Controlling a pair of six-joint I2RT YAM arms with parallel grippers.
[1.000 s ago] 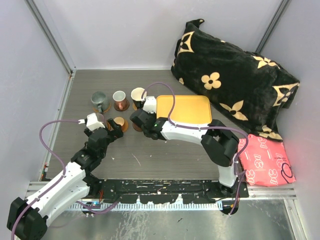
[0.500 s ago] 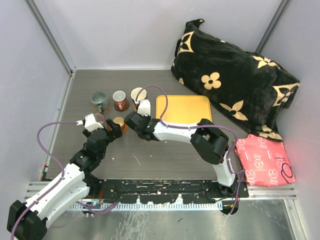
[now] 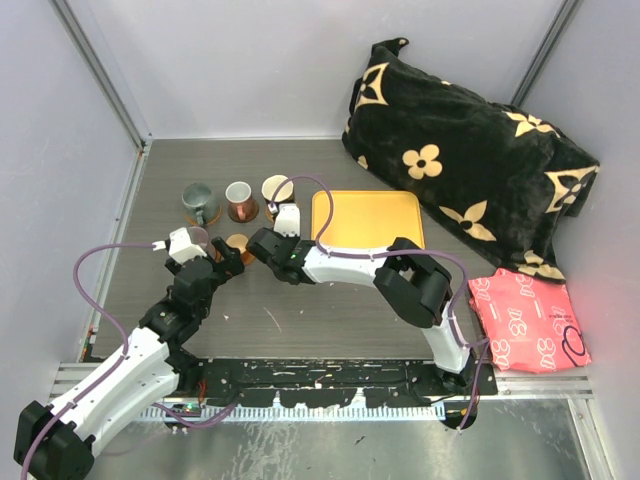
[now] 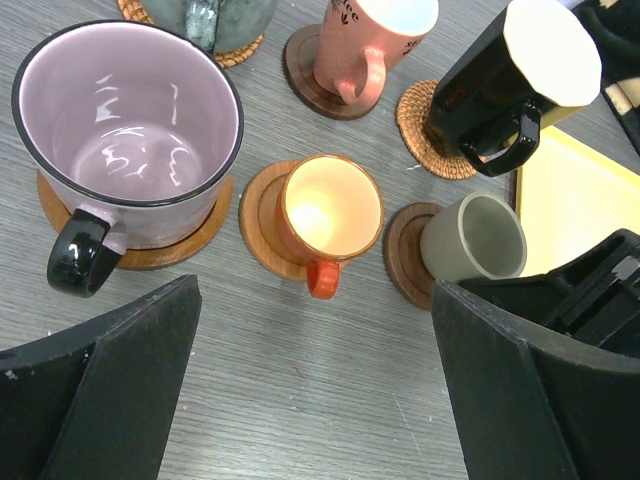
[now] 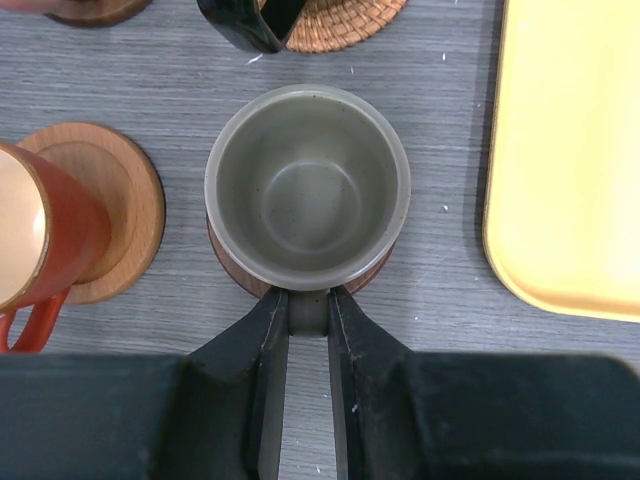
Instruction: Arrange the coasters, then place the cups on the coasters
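Note:
My right gripper (image 5: pixel 308 306) is shut on the handle of the tiny grey cup (image 5: pixel 308 180), which stands over a dark brown coaster (image 5: pixel 228 266); I cannot tell if it rests on it. To its left, the tiny orange cup (image 4: pixel 330 208) sits on a light wooden coaster (image 4: pixel 260 222). The purple mug (image 4: pixel 128 140), grey-green mug (image 3: pixel 198 200), copper-pink cup (image 4: pixel 372 35) and black cup (image 4: pixel 505 85) each stand on a coaster. My left gripper (image 4: pixel 315 335) is open just short of the orange cup, holding nothing.
A square yellow tray (image 3: pixel 368 218) lies right of the cups, close to the right arm. A black flowered cushion (image 3: pixel 460 165) fills the back right. A red packet (image 3: pixel 525 320) lies at the front right. Walls close in the left side and the back.
The right gripper has shifted left with the grey cup, bringing it beside the orange cup over the dark coaster. The left arm has stayed still.

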